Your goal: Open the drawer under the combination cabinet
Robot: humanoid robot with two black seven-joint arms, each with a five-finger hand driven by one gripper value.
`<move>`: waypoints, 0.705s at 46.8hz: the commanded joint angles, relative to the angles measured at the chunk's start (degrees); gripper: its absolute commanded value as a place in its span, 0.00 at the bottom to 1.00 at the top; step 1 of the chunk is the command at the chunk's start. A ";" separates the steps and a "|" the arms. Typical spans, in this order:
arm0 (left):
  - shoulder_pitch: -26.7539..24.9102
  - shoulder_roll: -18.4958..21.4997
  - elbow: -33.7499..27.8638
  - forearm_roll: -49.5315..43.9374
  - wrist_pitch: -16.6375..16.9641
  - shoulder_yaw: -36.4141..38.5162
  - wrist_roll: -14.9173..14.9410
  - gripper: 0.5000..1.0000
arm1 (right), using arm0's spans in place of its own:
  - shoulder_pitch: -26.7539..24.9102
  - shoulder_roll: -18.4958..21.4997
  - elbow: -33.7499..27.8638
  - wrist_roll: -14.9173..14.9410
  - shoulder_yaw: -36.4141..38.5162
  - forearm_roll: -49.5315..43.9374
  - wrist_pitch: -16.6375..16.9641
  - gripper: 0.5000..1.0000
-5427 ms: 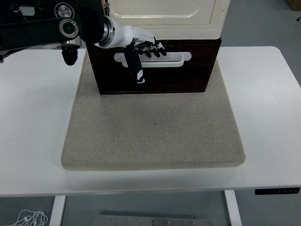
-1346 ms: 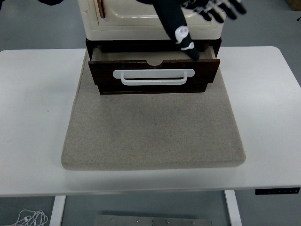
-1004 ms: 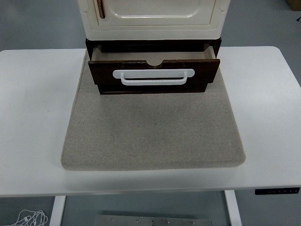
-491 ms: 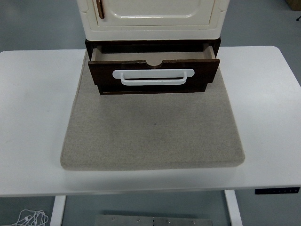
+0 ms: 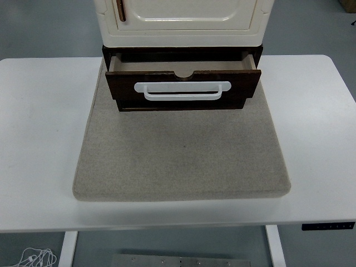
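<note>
Dark wooden drawer [image 5: 182, 83] pulled partly out under cream cabinet [image 5: 182, 22]; contents unclear; robot hand unseen, state untellable.

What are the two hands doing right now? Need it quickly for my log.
Left hand: not in view.
Right hand: not in view.
The drawer stands pulled out, untouched.

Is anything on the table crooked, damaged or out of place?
Nothing stands out. The drawer is pulled partly out, square to the cabinet, its white handle intact. The grey mat lies flat on the table.
</note>
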 commanded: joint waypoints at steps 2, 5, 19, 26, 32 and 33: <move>4.68 -1.49 0.01 -4.01 -0.53 -2.08 0.13 1.00 | -0.01 0.00 0.00 -0.01 0.00 0.00 0.05 0.85; 6.53 -1.75 0.01 -5.34 -1.05 -2.26 0.57 1.00 | -0.01 0.00 0.00 -0.01 0.00 0.00 -0.04 0.86; 11.28 -2.98 1.94 -5.60 -9.75 -2.78 0.66 1.00 | -0.01 0.00 0.00 0.08 0.00 0.00 0.05 0.86; 11.37 -3.95 3.17 -5.60 -10.81 -4.98 0.66 1.00 | -0.01 0.00 0.00 -0.01 0.00 0.00 -0.04 0.86; 12.34 -5.61 3.17 -5.52 -10.81 -5.07 0.66 1.00 | -0.01 0.00 0.00 -0.01 0.00 0.00 0.05 0.86; 12.42 -5.88 3.17 -5.52 -10.81 -5.07 0.66 1.00 | -0.01 0.00 0.00 -0.01 0.00 0.00 0.05 0.85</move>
